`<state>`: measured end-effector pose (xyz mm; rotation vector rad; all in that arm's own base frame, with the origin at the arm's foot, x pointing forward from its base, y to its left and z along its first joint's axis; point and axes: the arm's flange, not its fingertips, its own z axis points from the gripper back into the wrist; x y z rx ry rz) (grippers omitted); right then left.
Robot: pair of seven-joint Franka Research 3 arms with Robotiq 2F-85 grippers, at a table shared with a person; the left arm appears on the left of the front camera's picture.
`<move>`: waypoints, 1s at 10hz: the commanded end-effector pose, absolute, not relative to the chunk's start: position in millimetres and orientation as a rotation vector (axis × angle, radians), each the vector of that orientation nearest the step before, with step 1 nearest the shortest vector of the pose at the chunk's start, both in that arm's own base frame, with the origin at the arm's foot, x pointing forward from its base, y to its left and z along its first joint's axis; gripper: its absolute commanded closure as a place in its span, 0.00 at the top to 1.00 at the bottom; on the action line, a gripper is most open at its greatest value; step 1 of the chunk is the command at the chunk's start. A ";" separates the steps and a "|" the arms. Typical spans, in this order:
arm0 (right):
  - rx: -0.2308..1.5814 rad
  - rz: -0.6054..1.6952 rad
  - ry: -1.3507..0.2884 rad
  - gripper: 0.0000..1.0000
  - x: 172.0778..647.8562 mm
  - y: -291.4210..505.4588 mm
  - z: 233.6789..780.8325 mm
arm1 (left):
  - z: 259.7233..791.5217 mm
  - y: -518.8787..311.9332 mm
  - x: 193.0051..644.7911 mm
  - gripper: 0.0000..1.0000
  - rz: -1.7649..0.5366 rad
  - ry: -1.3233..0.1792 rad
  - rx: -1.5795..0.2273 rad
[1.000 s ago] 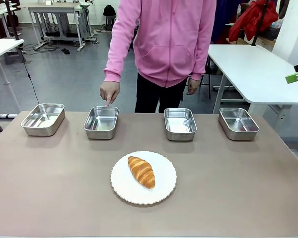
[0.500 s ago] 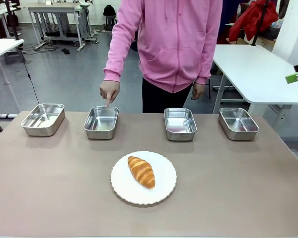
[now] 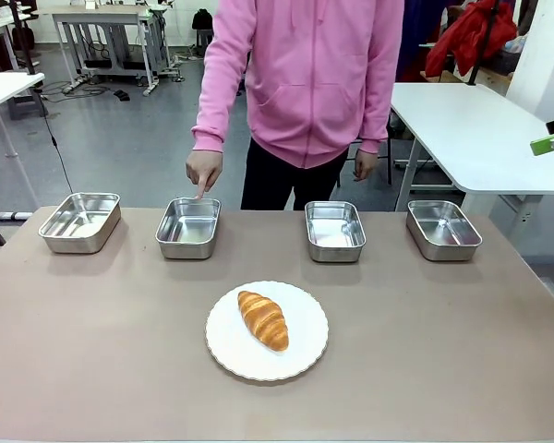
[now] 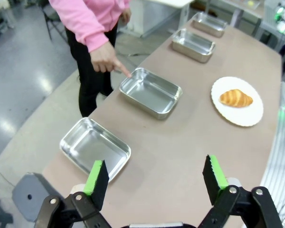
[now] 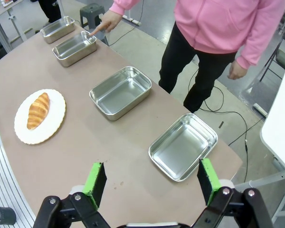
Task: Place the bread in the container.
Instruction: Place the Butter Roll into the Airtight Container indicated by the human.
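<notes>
The bread (image 3: 263, 318), a golden-brown croissant, lies on a round white plate (image 3: 305, 343) in the middle of the table. It also lies on the plate in the left wrist view (image 4: 235, 98) and the right wrist view (image 5: 38, 110). A person's hand (image 3: 203, 171) points a finger down at the second steel container from the left (image 3: 188, 227), which holds nothing. My left gripper (image 4: 154, 175) hangs open high above the table's left end, far from the bread. My right gripper (image 5: 150, 180) hangs open above the right end, with nothing between its fingers.
Three more steel containers stand in the same far row: far left (image 3: 79, 221), right of centre (image 3: 334, 231) and far right (image 3: 443, 229). The person in a pink hoodie stands at the far edge. A white table (image 3: 480, 129) stands behind on the right.
The person's body has shifted slightly while the pointing hand stays over the same container. Bread, plate and containers have not moved.
</notes>
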<state>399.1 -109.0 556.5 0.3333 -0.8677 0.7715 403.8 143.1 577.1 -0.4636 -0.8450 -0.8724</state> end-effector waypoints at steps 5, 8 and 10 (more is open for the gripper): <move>0.339 0.782 -0.886 1.00 400.6 -108.9 556.1 | 618.6 -114.4 357.8 1.00 -0.534 -0.503 -0.336; 0.339 0.782 -0.886 1.00 400.6 -108.9 556.1 | 563.1 -248.3 348.5 1.00 -0.190 -0.373 -0.183; 0.339 0.782 -0.886 1.00 400.6 -108.9 556.1 | 517.7 -301.6 356.4 1.00 -0.040 -0.325 -0.144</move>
